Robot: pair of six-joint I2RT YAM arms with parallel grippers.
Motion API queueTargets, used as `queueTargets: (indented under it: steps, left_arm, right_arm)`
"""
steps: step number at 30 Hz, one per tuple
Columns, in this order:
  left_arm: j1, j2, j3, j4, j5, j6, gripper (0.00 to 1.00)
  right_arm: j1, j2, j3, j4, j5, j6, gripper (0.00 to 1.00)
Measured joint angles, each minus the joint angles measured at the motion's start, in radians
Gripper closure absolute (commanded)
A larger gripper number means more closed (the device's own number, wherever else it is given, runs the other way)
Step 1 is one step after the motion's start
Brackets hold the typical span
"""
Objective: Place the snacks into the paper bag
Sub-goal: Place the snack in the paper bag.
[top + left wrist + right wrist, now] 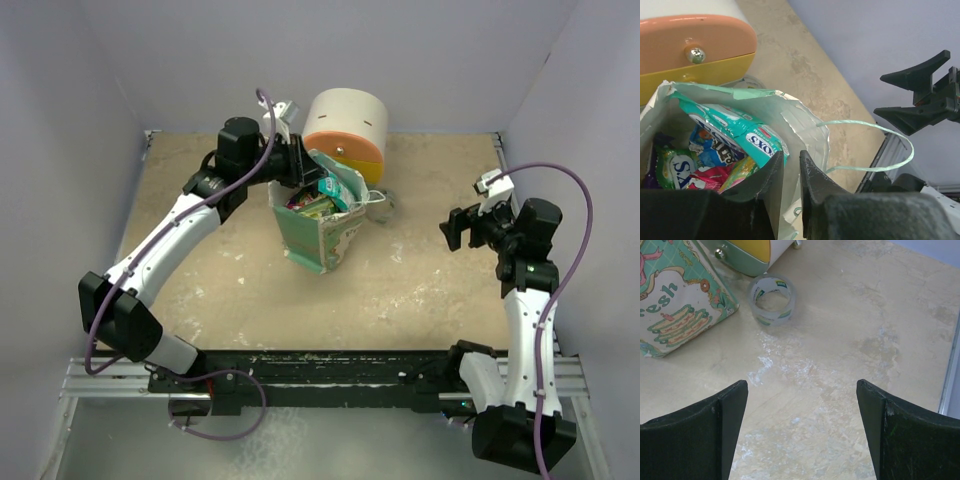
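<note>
the paper bag stands mid-worktop, just in front of the round drawer unit, with the snacks piled inside it. the left end effector sits at the bag's rim, its fingers pinched on the paper wall. the right end effector hovers well off to the bag's right, fingers wide apart and holding nothing. a clear tape ring lies beside the bag.

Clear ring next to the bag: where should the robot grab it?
The clear ring lies flat with its hole facing up, so its sides sit low. Best to come from straight above and pinch the thin wall, one finger in the hole and one outside. The open right hand looks free to do it.
</note>
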Motion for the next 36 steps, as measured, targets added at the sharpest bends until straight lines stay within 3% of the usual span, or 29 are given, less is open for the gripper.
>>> queueTargets:
  steps: [11, 19, 26, 36]
  left_arm:
    - [-0.003, 0.003, 0.06, -0.052, 0.048, 0.224, 0.67]
    - [-0.027, 0.131, 0.166, -0.173, 0.062, 0.33, 0.66]
    - [-0.043, 0.222, 0.172, -0.283, 0.051, 0.396, 0.68]
    - [-0.047, 0.235, 0.184, -0.325, 0.039, 0.447, 0.68]
  right_arm:
    - [0.0, 0.0, -0.011, 0.001, -0.002, 0.0, 0.09]
    - [0.0, 0.0, -0.011, 0.001, -0.002, 0.0, 0.09]
    - [0.0, 0.0, -0.011, 0.001, -0.002, 0.0, 0.09]
    - [0.0, 0.0, -0.011, 0.002, -0.002, 0.0, 0.08]
